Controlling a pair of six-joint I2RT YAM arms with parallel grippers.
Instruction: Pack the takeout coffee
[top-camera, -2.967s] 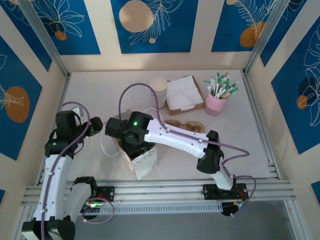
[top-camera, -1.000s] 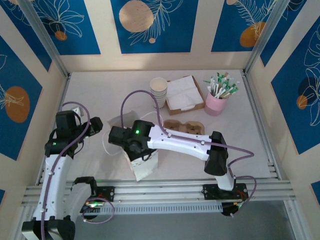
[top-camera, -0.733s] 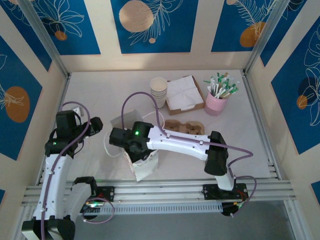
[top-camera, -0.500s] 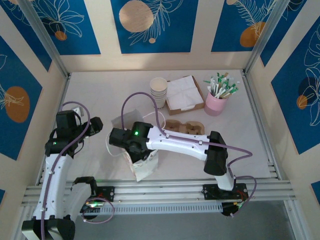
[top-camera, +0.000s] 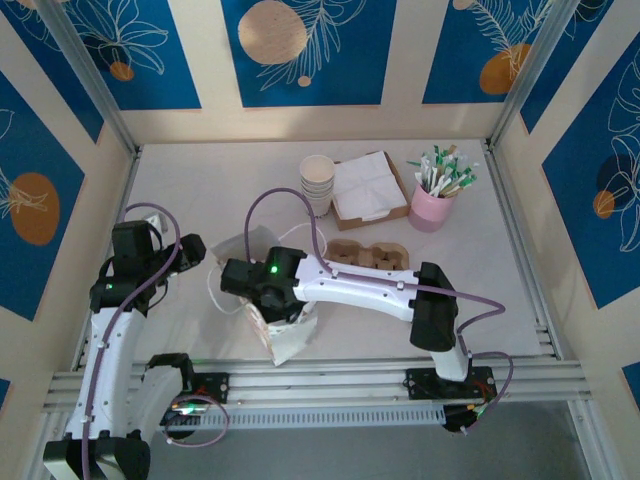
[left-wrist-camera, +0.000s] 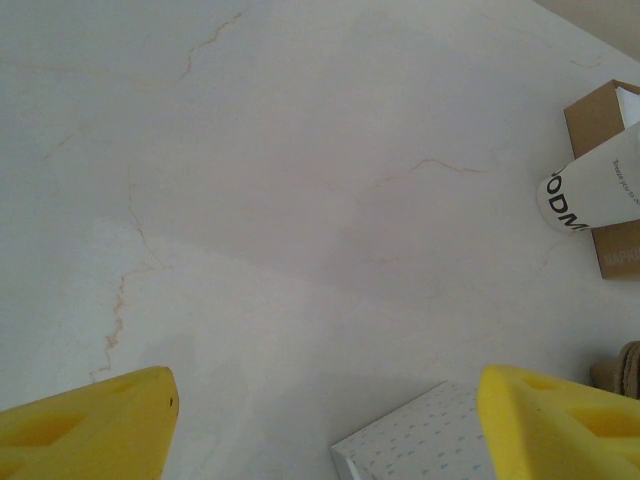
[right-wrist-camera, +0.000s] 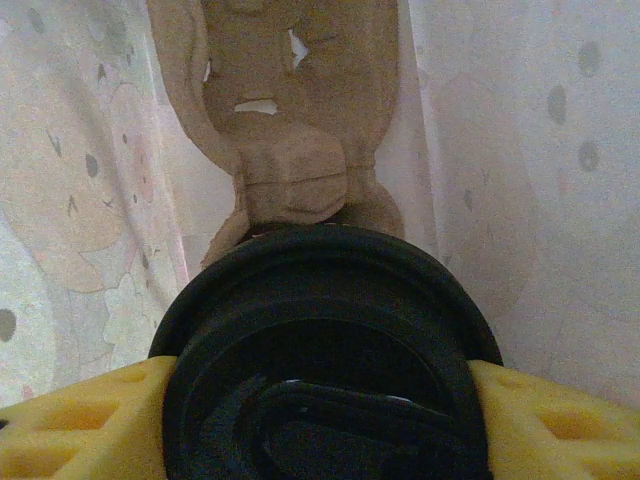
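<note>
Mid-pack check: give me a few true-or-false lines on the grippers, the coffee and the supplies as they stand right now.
1. The right gripper holds a black-lidded cup inside the paper bag. True.
2. The left gripper has its jaws shut on the bag. False: its jaws are open and hold nothing, over the bare table, with a corner of the bag just ahead.
3. A cardboard carrier lies deeper in the bag, beyond the cup. True.
4. The pink cup of stirrers stands left of the paper cup stack. False: it stands to the right, on the far side of the napkin box.
</note>
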